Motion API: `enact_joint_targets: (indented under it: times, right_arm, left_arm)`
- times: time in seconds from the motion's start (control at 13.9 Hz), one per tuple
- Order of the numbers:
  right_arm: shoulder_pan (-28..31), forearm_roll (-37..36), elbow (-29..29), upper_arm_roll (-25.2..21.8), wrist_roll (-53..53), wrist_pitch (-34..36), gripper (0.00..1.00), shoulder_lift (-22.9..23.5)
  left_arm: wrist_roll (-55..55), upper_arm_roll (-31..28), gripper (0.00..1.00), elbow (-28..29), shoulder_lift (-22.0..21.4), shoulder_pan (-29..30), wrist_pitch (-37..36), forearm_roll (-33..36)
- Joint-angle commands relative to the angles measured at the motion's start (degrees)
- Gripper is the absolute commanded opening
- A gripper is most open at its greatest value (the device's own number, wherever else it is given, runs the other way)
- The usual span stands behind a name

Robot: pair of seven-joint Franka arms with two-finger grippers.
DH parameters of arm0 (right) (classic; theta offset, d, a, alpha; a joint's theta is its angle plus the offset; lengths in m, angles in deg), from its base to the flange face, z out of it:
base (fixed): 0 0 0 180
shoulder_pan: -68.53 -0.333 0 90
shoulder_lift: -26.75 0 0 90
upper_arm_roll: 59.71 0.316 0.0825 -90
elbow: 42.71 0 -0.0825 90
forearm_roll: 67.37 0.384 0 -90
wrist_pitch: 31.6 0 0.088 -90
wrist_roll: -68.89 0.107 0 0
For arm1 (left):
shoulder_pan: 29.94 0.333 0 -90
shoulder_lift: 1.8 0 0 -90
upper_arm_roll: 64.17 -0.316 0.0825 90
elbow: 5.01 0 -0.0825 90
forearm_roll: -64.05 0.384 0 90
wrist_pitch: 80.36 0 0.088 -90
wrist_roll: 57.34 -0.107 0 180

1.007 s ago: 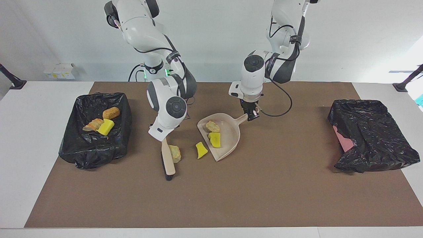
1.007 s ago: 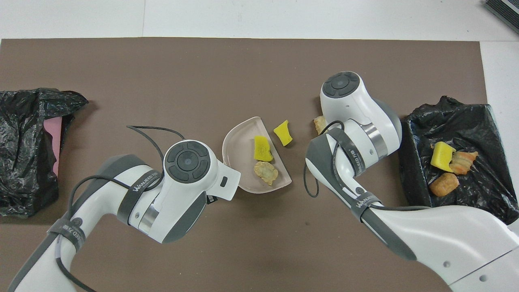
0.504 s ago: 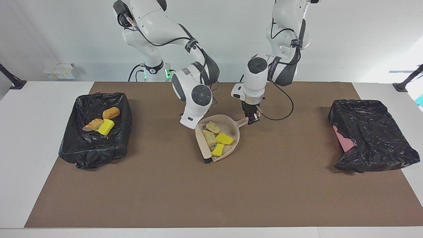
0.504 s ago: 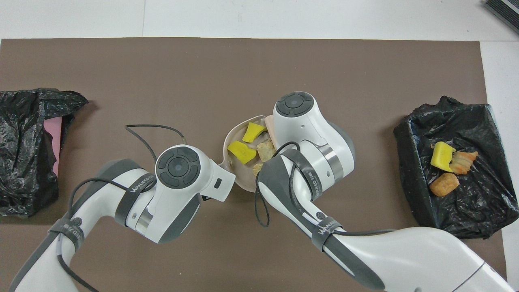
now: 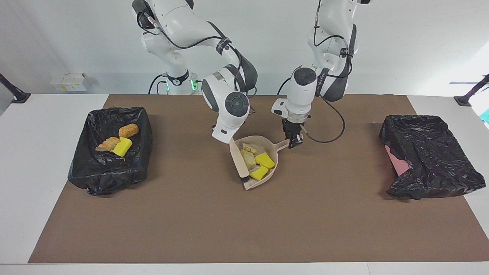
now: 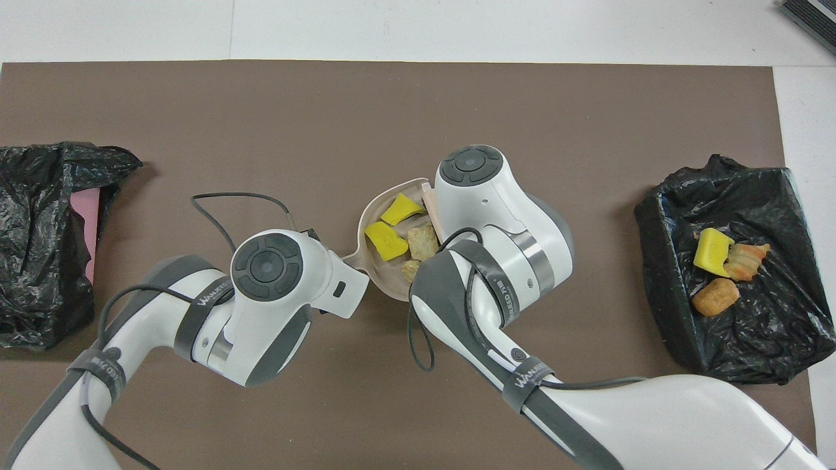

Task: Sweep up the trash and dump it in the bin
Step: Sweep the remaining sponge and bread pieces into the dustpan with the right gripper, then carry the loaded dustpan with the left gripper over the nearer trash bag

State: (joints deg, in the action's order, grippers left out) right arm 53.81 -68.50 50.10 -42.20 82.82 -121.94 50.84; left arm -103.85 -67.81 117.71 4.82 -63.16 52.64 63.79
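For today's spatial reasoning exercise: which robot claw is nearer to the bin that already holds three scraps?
Right. The right claw, holding the brush at the dustpan, is closer to that bin; the left claw grips the dustpan's handle.

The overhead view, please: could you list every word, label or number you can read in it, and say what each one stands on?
"WANJEED": on the dark band around the left arm.
Lettering on the dark band around the right arm, probably the same brand: tilted, not surely readable.
Small print on the right arm's wrist band: too small to read.
Nothing else bears text.
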Motion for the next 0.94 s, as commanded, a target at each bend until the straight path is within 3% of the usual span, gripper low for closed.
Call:
enact_joint_targets:
  times: [0.0, 0.58, 0.86]
  right_arm:
    - [0.0, 1.9, 0.0, 0.2, 3.2, 1.0, 0.0, -1.8]
    - [-3.9, 5.1, 1.9, 0.2, 23.0, 2.9, 0.0, -6.3]
    - [-6.2, 11.6, 11.4, 0.2, 26.1, -3.4, 0.0, -11.5]
  left_arm:
    - [-7.8, 0.3, 0.0, 0.3, 0.1, 3.3, 1.6, -5.4]
    - [-21.3, 0.3, 0.0, -1.0, -0.7, 10.6, 0.5, -13.3]
    - [-36.9, 0.2, 0.0, -2.0, -2.0, 17.6, -2.8, -21.8]
